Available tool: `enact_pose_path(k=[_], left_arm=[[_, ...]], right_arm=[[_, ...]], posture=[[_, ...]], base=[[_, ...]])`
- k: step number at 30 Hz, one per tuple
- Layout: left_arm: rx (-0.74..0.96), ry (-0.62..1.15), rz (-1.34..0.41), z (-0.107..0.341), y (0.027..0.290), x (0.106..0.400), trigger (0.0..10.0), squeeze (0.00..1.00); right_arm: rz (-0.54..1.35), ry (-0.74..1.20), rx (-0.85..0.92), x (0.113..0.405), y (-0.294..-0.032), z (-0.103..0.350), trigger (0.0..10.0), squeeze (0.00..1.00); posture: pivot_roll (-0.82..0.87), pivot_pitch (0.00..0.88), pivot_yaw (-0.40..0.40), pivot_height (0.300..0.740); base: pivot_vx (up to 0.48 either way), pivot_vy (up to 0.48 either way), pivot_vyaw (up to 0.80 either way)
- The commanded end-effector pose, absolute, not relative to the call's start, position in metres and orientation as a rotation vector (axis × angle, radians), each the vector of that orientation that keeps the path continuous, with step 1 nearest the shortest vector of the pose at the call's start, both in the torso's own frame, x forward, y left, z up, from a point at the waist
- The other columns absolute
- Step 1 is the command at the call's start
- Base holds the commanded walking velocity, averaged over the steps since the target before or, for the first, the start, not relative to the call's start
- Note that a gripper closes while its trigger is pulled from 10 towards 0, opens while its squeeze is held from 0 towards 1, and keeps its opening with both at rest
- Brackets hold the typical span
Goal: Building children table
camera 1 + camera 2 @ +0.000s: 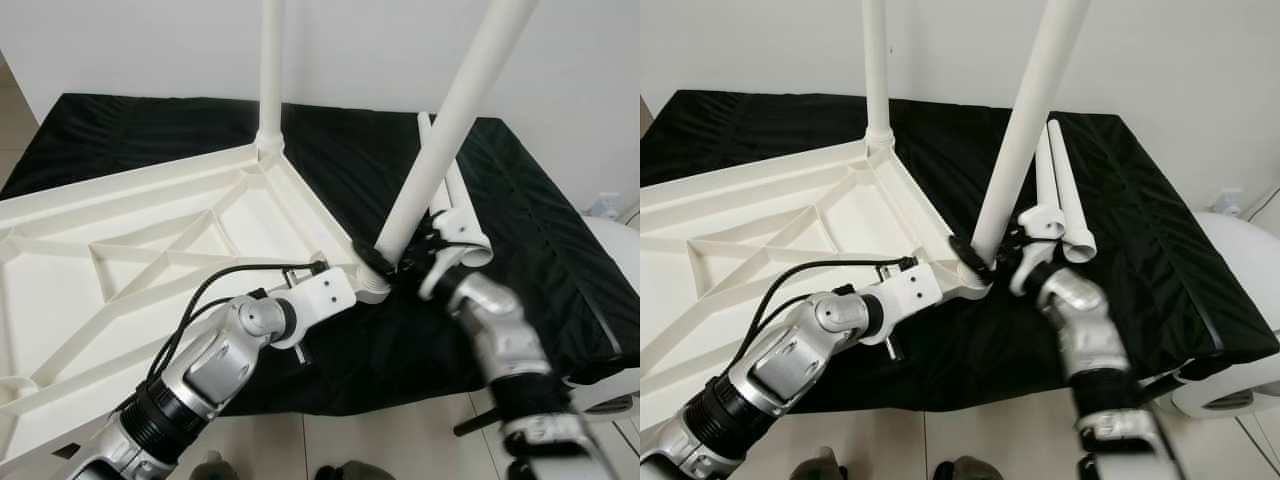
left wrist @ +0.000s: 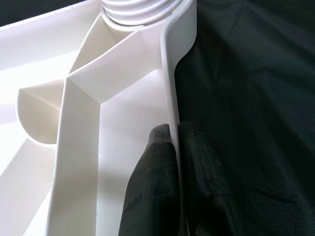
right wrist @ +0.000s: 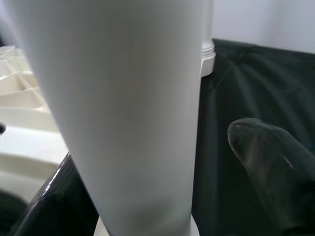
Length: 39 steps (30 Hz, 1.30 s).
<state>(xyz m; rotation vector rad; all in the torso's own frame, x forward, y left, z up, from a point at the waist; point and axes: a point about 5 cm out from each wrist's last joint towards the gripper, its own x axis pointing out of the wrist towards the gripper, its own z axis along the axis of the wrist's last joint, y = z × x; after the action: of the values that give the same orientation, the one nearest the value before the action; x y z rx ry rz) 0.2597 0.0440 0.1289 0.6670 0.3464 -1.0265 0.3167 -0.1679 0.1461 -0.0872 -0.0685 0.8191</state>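
Black cloth covers the surface under everything, draped over the edge by the right tool. Upside-down white tabletop lies on it, ribbed underside up, spreading away from the left tool on the robot's left side. One leg stands upright in the far corner socket, well beyond both tools. Second leg tilts up and away from the near corner socket, its foot right at the right tool. Two spare legs lie on the cloth just behind the right tool. Left tool sits at the tabletop's rim near that corner, fingers pressed together on the thin white rim wall, one each side. Right tool at the tilted leg's base, fingers on either side of it, not yet pinching the leg.
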Motion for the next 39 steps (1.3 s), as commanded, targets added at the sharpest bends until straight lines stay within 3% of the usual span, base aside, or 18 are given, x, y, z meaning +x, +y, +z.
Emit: enact_pose_path(k=[1,8,19,21,22,23,24,25,26,35,36,39], left_arm=[[0.687,0.273,-1.062,0.137,0.034,0.256,10.0,0.00],[0.686,0.267,-1.056,0.139,0.034,0.258,10.0,0.00],[0.683,0.266,-1.048,0.141,0.035,0.260,10.0,0.00],[0.682,0.266,-1.048,0.141,0.035,0.260,10.0,0.00],[0.682,0.266,-1.048,0.141,0.035,0.260,10.0,0.00],[0.682,0.266,-1.049,0.141,0.035,0.260,10.0,0.00],[0.682,0.266,-1.049,0.141,0.035,0.260,10.0,0.00],[0.682,0.266,-1.050,0.141,0.034,0.260,10.0,0.00],[0.682,0.265,-1.051,0.141,0.034,0.260,10.0,0.00],[0.681,0.266,-1.057,0.141,0.034,0.259,10.0,0.00],[0.681,0.266,-1.058,0.141,0.033,0.258,10.0,0.00],[0.680,0.266,-1.059,0.141,0.033,0.258,10.0,0.00]], right_arm=[[0.855,-0.037,-0.098,0.317,-0.173,0.141,10.0,0.00],[0.941,0.015,-0.138,0.322,-0.185,0.142,10.0,0.00],[0.994,0.004,-0.128,0.328,-0.181,0.141,10.0,0.00],[0.999,0.000,-0.128,0.328,-0.181,0.141,9.5,0.00],[1.002,0.000,-0.124,0.328,-0.180,0.140,7.3,0.00],[1.008,0.000,-0.121,0.327,-0.179,0.138,4.0,0.00],[1.008,0.000,-0.121,0.327,-0.179,0.138,4.0,0.00],[1.012,-0.002,-0.117,0.327,-0.178,0.137,0.3,0.00],[1.018,-0.001,-0.112,0.326,-0.177,0.135,0.0,0.00],[1.036,0.011,-0.108,0.323,-0.179,0.131,0.2,0.00],[1.031,0.010,-0.106,0.323,-0.179,0.131,10.0,0.00],[1.030,0.011,-0.103,0.323,-0.179,0.131,10.0,0.00]], posture=[[0.04,0.000,-0.099,0.740],[0.04,0.000,-0.094,0.740],[0.04,0.000,-0.095,0.740],[0.04,0.000,-0.095,0.740],[0.04,0.000,-0.093,0.740],[0.04,0.000,-0.092,0.740],[0.04,0.000,-0.092,0.740],[0.04,0.000,-0.092,0.740],[0.04,0.000,-0.091,0.740],[0.03,0.000,-0.090,0.740],[0.03,0.000,-0.092,0.740],[0.03,0.000,-0.094,0.740]], base=[[0.000,0.000,0.00],[0.000,0.000,0.00],[0.000,0.000,0.00],[0.000,0.000,0.00],[0.000,0.000,0.00],[0.000,0.000,0.00],[0.000,0.000,0.00],[0.000,0.000,0.00],[0.000,0.000,0.00],[0.000,0.000,0.00],[0.000,0.000,0.00],[0.000,0.000,0.00]])
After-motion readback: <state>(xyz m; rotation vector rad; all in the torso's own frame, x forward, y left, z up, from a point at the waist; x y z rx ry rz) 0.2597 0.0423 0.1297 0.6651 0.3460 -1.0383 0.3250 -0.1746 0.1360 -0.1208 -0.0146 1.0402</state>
